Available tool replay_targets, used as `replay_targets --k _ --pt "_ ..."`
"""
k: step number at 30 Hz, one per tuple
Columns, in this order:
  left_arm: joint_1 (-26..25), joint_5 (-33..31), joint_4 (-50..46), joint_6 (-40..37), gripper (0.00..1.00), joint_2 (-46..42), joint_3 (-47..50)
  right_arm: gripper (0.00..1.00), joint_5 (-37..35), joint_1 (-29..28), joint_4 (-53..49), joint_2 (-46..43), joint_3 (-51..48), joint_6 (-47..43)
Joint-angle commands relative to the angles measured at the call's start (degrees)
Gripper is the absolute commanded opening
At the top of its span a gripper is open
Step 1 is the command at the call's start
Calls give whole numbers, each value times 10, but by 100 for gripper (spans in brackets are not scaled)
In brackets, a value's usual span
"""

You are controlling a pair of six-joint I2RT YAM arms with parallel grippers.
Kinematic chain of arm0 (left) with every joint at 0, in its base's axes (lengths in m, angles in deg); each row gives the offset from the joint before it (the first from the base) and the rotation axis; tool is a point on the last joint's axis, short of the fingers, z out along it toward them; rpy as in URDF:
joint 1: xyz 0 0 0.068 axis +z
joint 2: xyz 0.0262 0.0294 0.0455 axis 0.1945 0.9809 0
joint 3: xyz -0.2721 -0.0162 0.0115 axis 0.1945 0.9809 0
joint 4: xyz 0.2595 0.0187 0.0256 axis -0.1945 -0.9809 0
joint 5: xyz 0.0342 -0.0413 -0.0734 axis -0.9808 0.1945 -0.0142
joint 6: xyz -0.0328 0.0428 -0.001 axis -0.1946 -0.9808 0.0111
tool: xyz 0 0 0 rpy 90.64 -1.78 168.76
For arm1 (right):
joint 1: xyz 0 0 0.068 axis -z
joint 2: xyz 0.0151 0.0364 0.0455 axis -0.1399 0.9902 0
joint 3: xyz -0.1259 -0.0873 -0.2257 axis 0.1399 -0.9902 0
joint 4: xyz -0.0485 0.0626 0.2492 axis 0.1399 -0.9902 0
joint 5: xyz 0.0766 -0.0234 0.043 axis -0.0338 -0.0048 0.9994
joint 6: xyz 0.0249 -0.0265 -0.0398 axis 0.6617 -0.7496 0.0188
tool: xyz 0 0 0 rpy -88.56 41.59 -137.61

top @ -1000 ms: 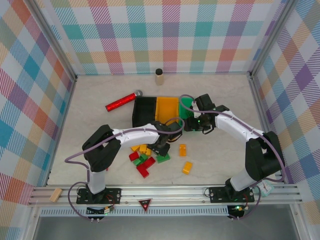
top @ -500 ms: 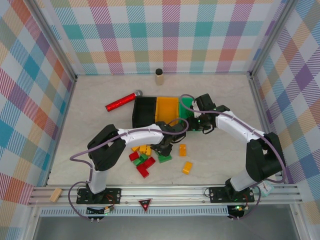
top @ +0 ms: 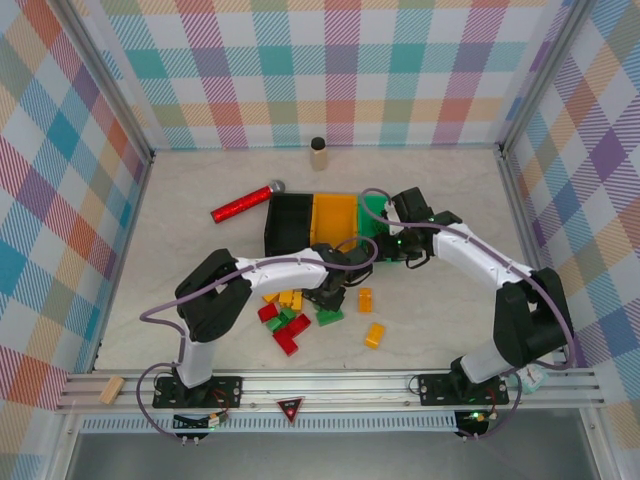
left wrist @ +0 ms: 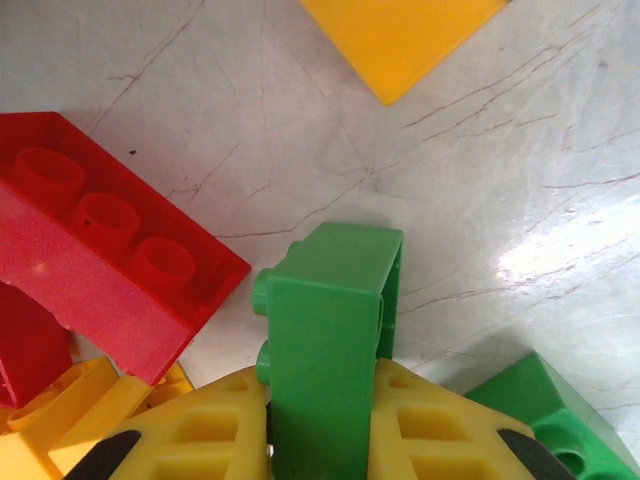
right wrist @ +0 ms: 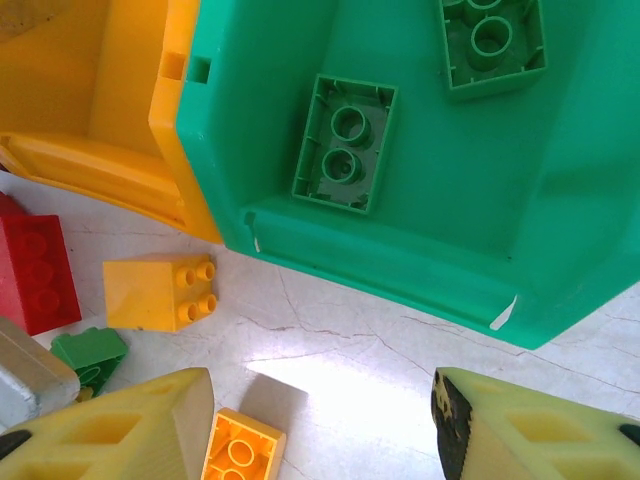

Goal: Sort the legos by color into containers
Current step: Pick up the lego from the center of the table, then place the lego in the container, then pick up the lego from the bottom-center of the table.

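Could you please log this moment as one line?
left gripper: shut on green lego | right gripper: open, by green bin | bin holds: two green legos

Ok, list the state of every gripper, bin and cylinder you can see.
left gripper, shut on a green lego.
right gripper, open, empty, by the green bin.
green bin, holding two green legos.
orange bin, visible part empty.
red cylinder, lying on its side.
tan cylinder, upright.
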Motion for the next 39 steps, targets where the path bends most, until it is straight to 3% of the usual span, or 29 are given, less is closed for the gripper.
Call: replay_targets --k 1,8,20,22,24,26,30,33,39 --pt "-1 5 -23 2 3 -44 -49 61 -1 5 -3 -16 -3 4" --pt "17 4 -32 -19 2 -4 -204 61 -11 27 -9 -55 -13 28" --pt "79 38 -49 -18 1 221 -530 61 -5 110 -48 -129 -74 42" --pt "84 38 -50 -20 6 250 -564 61 4 111 -48 -143 -86 42" --pt "89 41 -55 -20 24 261 -584 61 35 111 -39 -154 -96 40" --pt "91 37 -55 -18 47 256 -582 61 63 110 -32 -164 -106 45" --pt "91 30 -35 -25 66 205 -534 62 131 105 -2 -172 -130 52" --pt "91 20 0 -26 71 139 -456 61 162 75 14 -169 -142 54" --pt "113 22 85 5 71 -31 -234 64 148 -79 29 -153 -147 33"
